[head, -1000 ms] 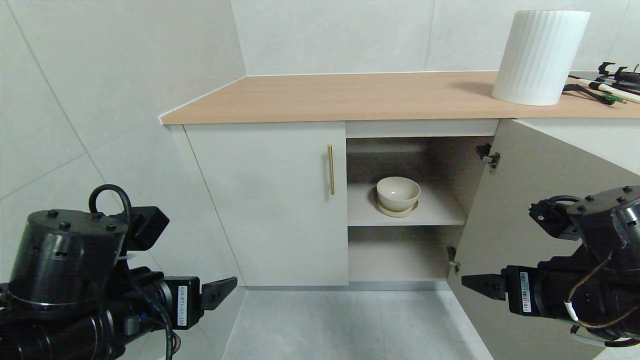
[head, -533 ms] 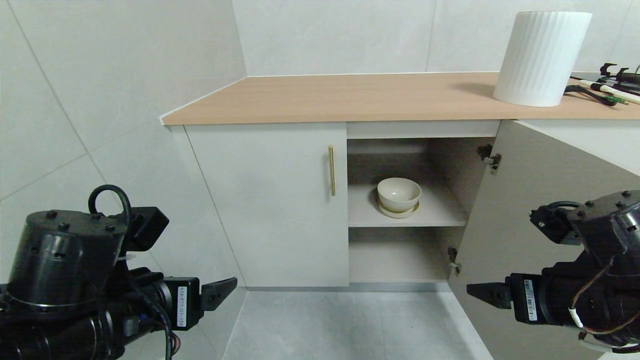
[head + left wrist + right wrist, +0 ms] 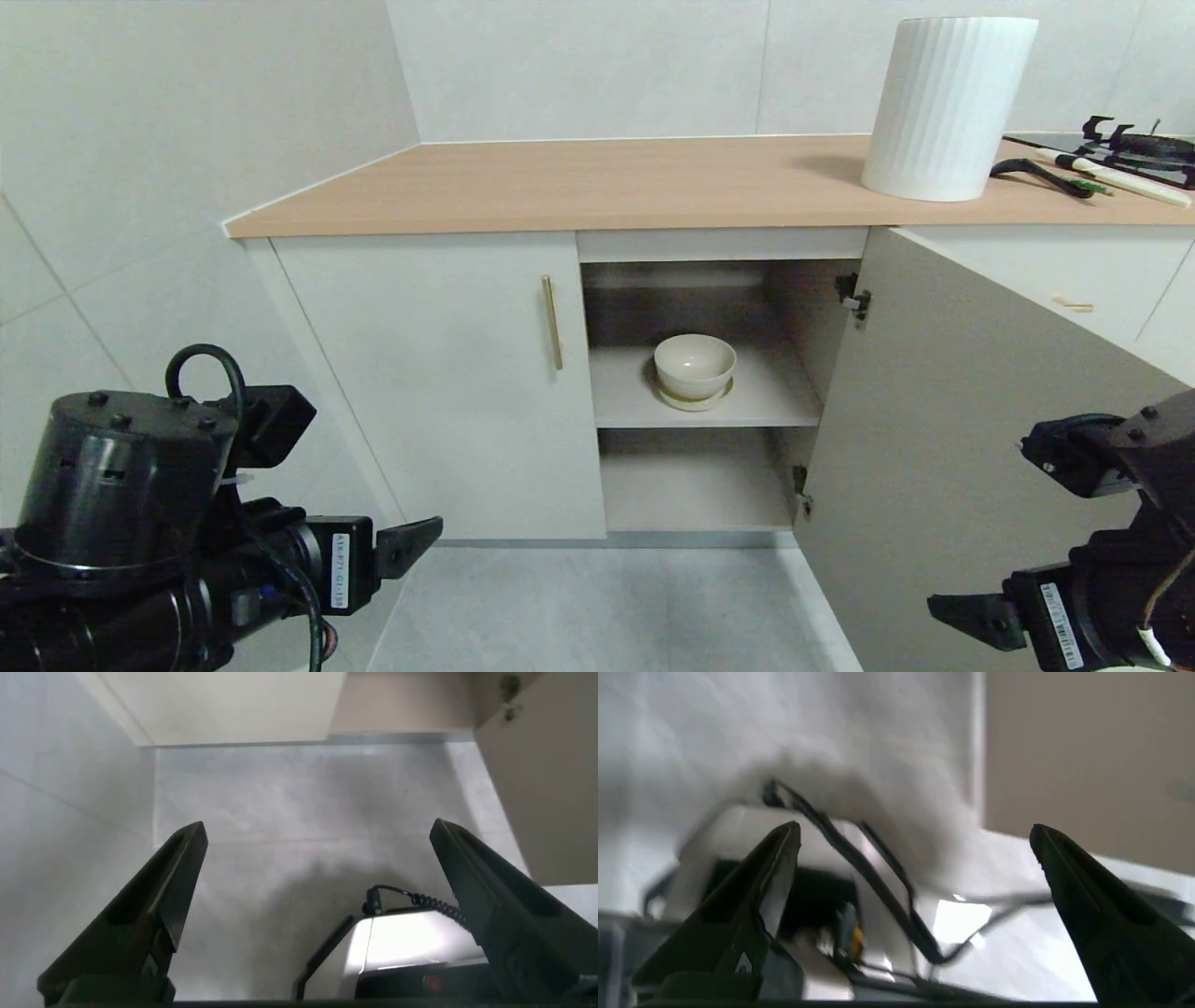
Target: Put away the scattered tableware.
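A cream bowl (image 3: 695, 367) sits on a small plate (image 3: 692, 401) on the middle shelf (image 3: 766, 397) of the open cabinet. My left gripper (image 3: 411, 546) hangs low at the left, well in front of the shut left door; in the left wrist view its fingers (image 3: 168, 905) stand wide apart over the grey floor, so this gripper (image 3: 318, 915) is open and holds nothing. My right gripper (image 3: 962, 616) is low at the right, in front of the open door (image 3: 943, 439). Its fingers (image 3: 757, 896) are spread too, and this gripper (image 3: 915, 905) is open and bare.
A tall white ribbed canister (image 3: 948, 107) stands on the wooden countertop (image 3: 579, 182). Utensils (image 3: 1074, 173) lie by a black stove (image 3: 1139, 145) at the far right. The shut left door has a gold handle (image 3: 553, 322). Tiled wall rises at the left, grey floor (image 3: 597, 607) lies below.
The whole head view has shifted: the cabinet now sits further left, so the camera moved. My right gripper has moved but stayed at about the same height. The left gripper has moved too, but the bowl has not.
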{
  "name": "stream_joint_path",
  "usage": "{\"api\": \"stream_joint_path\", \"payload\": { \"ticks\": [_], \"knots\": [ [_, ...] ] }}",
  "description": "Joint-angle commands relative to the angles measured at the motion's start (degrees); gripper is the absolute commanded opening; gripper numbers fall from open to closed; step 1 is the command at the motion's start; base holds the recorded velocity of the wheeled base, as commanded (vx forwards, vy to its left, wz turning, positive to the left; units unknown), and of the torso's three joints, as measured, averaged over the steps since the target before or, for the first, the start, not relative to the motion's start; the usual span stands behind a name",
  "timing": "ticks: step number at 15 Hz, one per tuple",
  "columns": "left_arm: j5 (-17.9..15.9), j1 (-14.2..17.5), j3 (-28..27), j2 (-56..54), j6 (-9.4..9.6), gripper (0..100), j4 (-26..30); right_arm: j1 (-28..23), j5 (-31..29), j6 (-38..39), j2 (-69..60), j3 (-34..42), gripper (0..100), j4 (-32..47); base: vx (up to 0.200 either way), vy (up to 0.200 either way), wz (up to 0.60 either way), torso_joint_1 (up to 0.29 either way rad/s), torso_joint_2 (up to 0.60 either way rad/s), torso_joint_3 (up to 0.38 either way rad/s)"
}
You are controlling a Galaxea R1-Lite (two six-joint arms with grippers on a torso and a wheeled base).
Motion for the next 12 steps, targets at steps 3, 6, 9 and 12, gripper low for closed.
{"api": "stream_joint_path", "payload": {
  "ticks": [3,6,9,12],
  "knots": [
    [0.01,0.00,0.02,0.08,-0.03,100,0.01,0.21,0.95,-3.37,-4.78,-1.41,100,7.28,0.000,-0.200,0.00,0.002,0.00,-0.002],
    [0.01,0.00,0.11,0.08,-0.03,100,0.01,0.21,6.58,-6.10,-9.61,-4.66,100,16.77,0.000,0.000,0.00,0.000,0.00,0.000],
    [0.01,0.00,0.11,-0.01,-0.03,100,0.01,-0.05,6.23,-7.59,-9.97,-5.36,100,20.11,0.000,0.000,0.00,0.000,0.00,0.000],
    [0.01,0.00,0.11,0.08,-0.03,100,0.01,-1.64,0.25,-7.59,-10.14,-5.98,100,22.31,0.000,0.000,0.00,0.000,0.00,0.000]
  ]
}}
